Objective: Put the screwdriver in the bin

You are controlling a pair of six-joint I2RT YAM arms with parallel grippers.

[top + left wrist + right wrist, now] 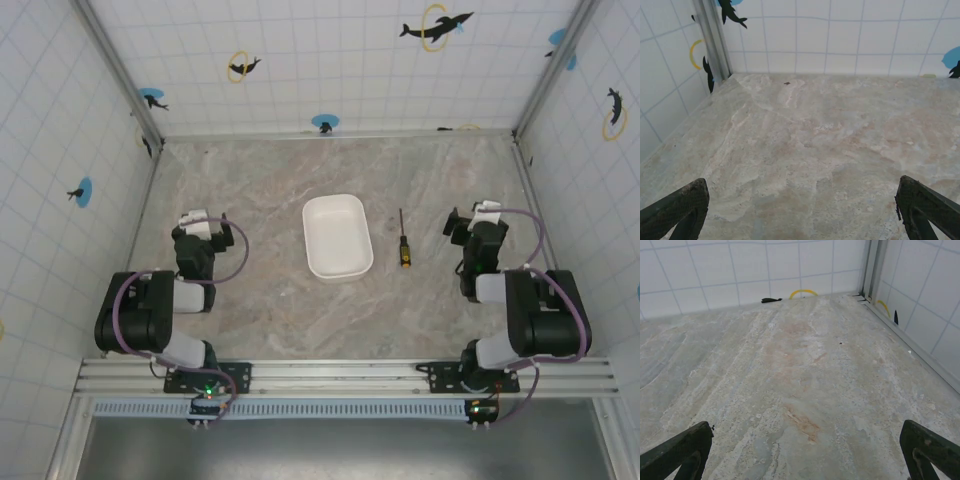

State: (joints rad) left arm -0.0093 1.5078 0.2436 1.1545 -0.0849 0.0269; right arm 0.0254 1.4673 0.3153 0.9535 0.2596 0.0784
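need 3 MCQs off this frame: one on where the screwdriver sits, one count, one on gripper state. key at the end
1. Where does the slim screwdriver with the yellow-orange and black handle lie?
A) inside the bin
B) on the marbled table, right of the shallow white rectangular plastic bin, apart from it
C) against the back wall

2. How many things lie in the bin?
A) none
B) one
C) two

3. How do the left gripper and the right gripper stand?
A) both open
B) both shut
C) left shut, right open

Key:
1 B: the top view shows bare table between screwdriver and bin.
2 A: the bin's white floor is bare.
3 A: each wrist view shows jaws wide apart, nothing between them.
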